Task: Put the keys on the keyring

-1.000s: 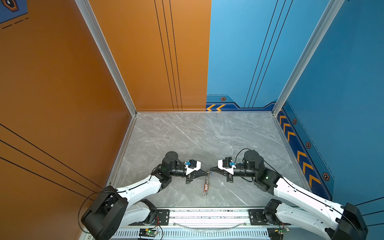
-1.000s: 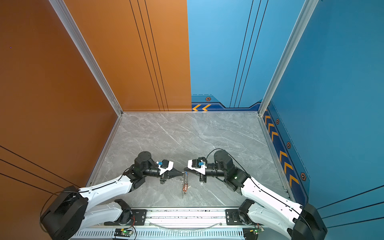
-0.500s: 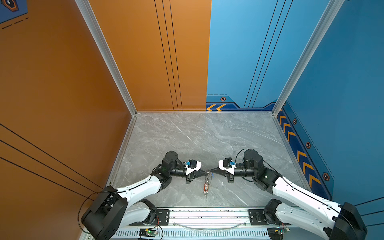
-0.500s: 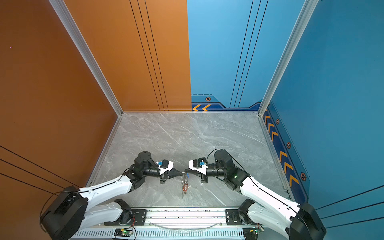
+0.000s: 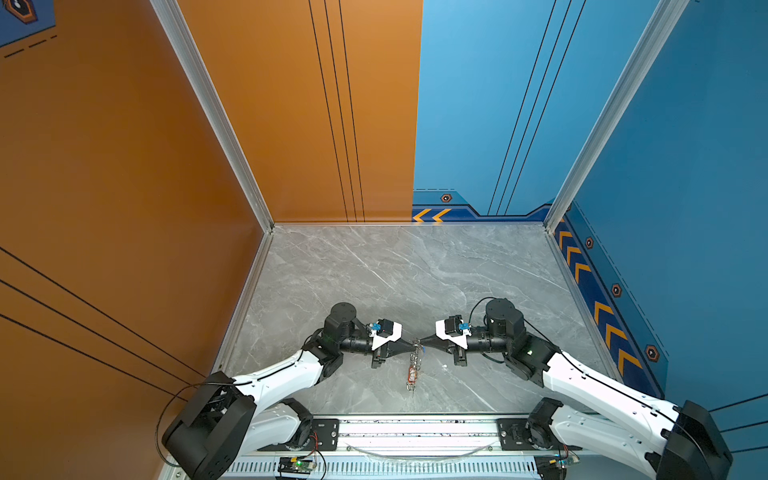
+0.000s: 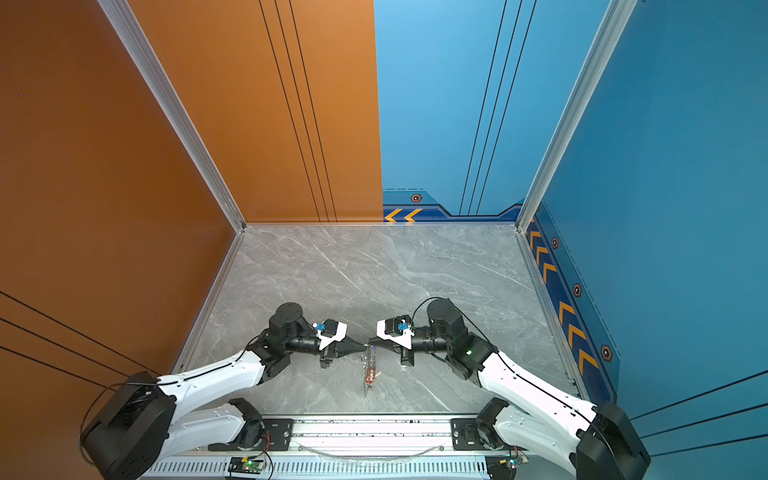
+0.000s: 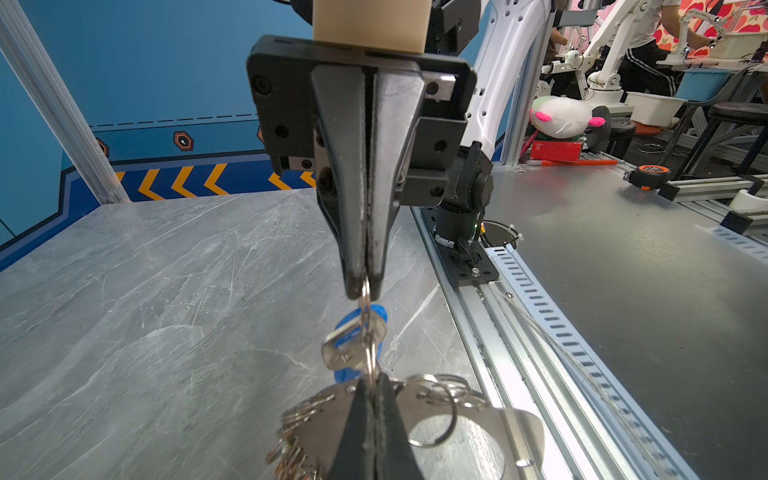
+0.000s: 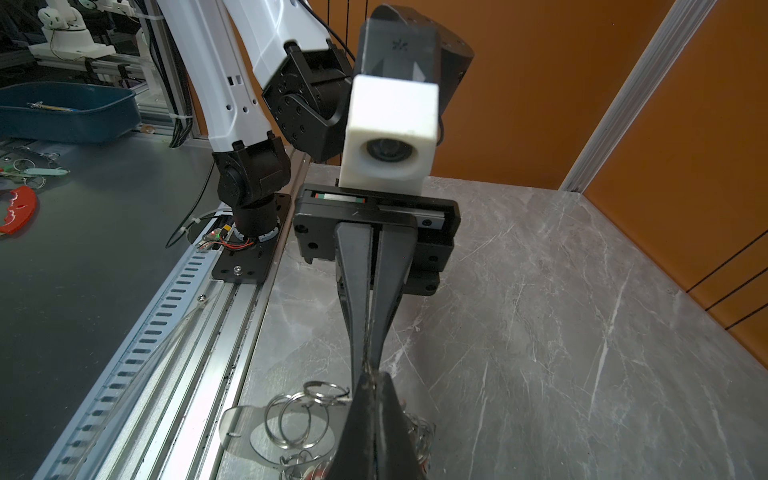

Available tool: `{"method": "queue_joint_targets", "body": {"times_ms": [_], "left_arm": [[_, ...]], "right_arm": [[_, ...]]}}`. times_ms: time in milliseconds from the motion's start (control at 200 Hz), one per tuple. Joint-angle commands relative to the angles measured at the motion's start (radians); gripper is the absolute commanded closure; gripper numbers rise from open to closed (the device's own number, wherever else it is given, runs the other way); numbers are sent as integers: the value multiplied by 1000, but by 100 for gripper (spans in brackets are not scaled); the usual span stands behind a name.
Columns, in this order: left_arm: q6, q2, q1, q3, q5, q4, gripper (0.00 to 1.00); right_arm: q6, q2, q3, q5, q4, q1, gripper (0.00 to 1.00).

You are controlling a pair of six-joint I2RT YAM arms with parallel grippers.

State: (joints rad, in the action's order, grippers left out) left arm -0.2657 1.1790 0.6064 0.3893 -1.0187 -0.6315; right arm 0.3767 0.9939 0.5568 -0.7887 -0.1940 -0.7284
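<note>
Both grippers meet tip to tip well above the table's front middle. The left gripper (image 5: 411,343) (image 7: 371,377) and the right gripper (image 5: 423,341) (image 8: 371,374) are each shut on opposite ends of one thin split ring (image 7: 365,328). A silver key with a blue tag (image 7: 353,347) hangs on that ring. The keyring (image 7: 478,436) (image 8: 237,419), a flat grey plate with a large hole and several small rings, hangs below the tips. Keys with red tags (image 5: 412,376) (image 6: 369,377) dangle from it near the marble. In both top views the blue-tagged key is too small to tell.
The grey marble table (image 5: 395,282) is walled in orange on the left (image 5: 124,208) and blue on the right (image 5: 685,208). An aluminium rail (image 5: 415,428) with both arm bases runs along the front edge.
The right gripper has barely moved, and its tip still meets the left gripper's tip. The left arm and the hanging keyring have stayed in place.
</note>
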Motion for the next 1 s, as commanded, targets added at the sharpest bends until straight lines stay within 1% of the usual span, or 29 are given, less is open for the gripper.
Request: {"method": "queue_joint_targets", "body": {"times_ms": [0, 546, 816, 991], "left_arm": [[-2, -13, 10, 6, -18, -5, 100], [-3, -7, 9, 8, -15, -5, 100], [0, -5, 10, 11, -14, -5, 100], [-2, -6, 9, 9, -11, -5, 100]], "right_arm": [[-5, 9, 14, -2, -9, -11, 100], [9, 14, 20, -4, 18, -12, 100], [29, 16, 26, 14, 37, -28, 100], [30, -27, 7, 21, 36, -18, 100]]}}
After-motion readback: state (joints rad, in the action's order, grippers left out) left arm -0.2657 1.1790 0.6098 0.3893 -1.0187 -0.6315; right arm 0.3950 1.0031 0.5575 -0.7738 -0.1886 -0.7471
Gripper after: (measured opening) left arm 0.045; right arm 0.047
